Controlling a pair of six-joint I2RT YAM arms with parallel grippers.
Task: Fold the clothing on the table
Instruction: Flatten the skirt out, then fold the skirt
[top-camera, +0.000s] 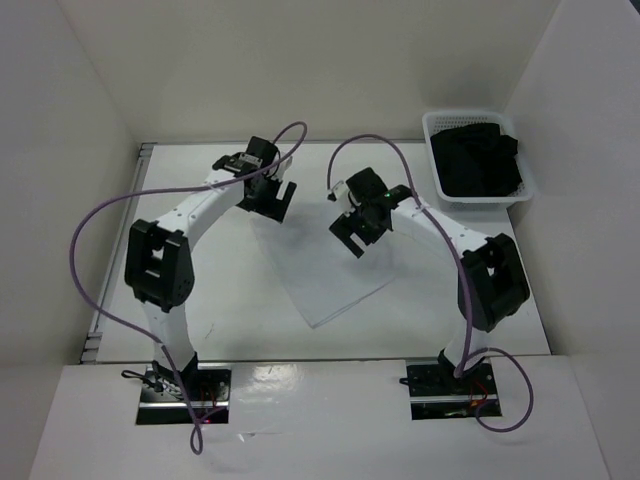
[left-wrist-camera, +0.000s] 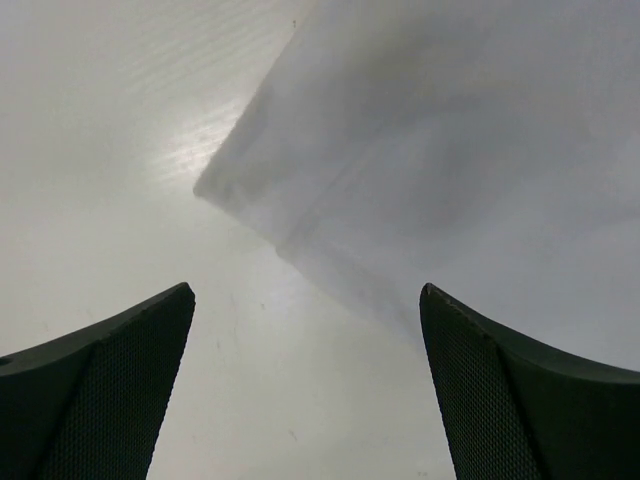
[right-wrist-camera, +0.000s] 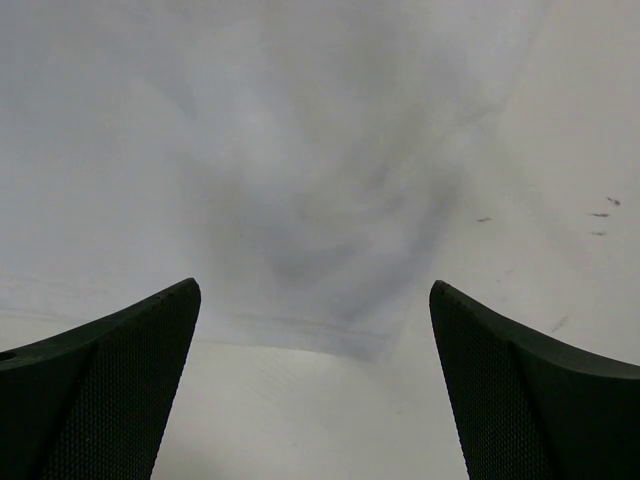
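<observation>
Left tool and right tool both wide open, empty, above clothing edges. Risk: thin fabric lies flat on bench; a pinch may skid, miss hem.

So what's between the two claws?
The white clothing, flat on the table, spans the gap between left claw and right claw in the top view.

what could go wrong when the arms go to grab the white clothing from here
1. The clothing is thin and lies flat on the table, white on white, so a pinch could close on bare tabletop or catch only one layer.
2. The open left tool hovers near a corner and the open right tool near an edge; uneven grabs could skew the fold.
</observation>
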